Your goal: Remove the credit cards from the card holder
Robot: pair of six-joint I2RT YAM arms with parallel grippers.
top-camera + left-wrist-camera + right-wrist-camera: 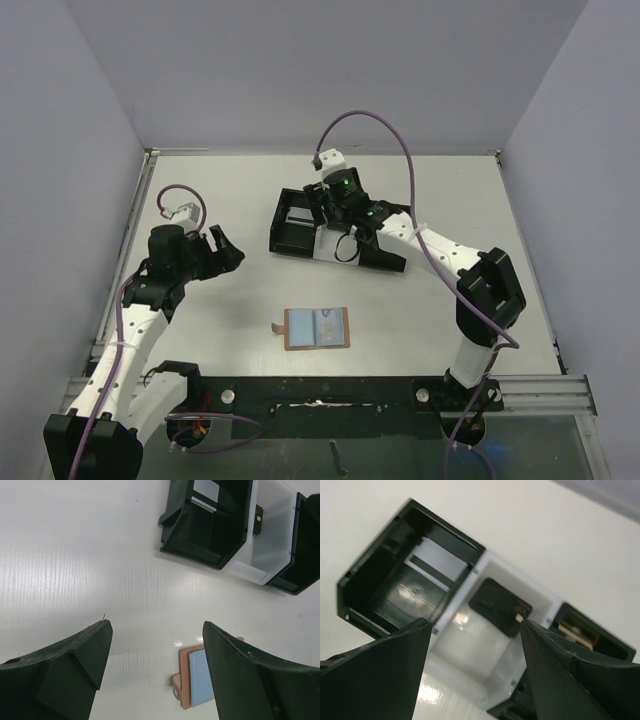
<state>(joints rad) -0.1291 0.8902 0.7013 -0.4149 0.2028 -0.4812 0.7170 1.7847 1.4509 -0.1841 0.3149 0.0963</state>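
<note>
The wallet (317,328) lies open and flat on the worktop (200,190), near the front edge and about midway between the two arm bases. Its light blue lining faces up, and its small tab (278,327) sticks out to the left. No card can be made out in its pockets, and neither gripper touches it.

Farther back and to the left, the left gripper (156,629) hangs above bare worktop. Its jaws are spread wide and hold nothing. In its wrist view the wallet's left end shows just inside the right-hand finger (250,675), lower down and apart from it.

Farther still, right of centre, the tray (290,247) sits at a slant on the worktop. All three cards are in it, well away from the wallet. The silver card (437,562) rests in the left black compartment. The black card (497,605) lies in the white middle compartment. The gold card (576,632) is in the right black compartment, partly hidden behind a finger.

The right gripper (474,625) hovers over the tray, above the white middle compartment. Its jaws are wide apart and empty. Its fingers touch neither the tray nor any card, as far as the wrist view shows.
</note>
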